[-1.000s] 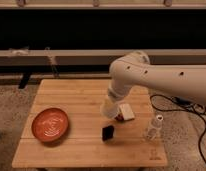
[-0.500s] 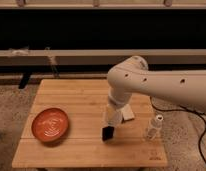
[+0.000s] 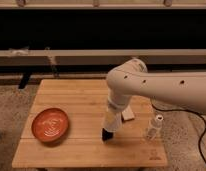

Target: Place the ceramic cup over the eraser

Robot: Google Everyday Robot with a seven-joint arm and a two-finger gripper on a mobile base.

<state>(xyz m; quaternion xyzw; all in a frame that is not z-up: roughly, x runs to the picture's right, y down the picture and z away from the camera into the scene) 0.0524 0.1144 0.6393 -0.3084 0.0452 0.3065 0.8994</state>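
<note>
My gripper (image 3: 108,129) hangs at the end of the white arm and points down at the middle front of the wooden table (image 3: 71,150). Right under its tip, with a wide gap between, is a small black block, the eraser (image 3: 106,136). A white tapered shape (image 3: 111,119) sits at the arm's lower end. I cannot tell whether this shape is the ceramic cup or part of the wrist.
An orange-red plate (image 3: 50,124) lies at the table's left front. A small clear bottle with a white cap (image 3: 154,126) stands at the right edge. A pale object (image 3: 129,114) sits just behind the arm, partly hidden. A cable (image 3: 200,142) runs on the floor to the right.
The arm has swung left, and its tip has come from above the pale object to above the eraser's spot. Plate, bottle and eraser have not moved.
</note>
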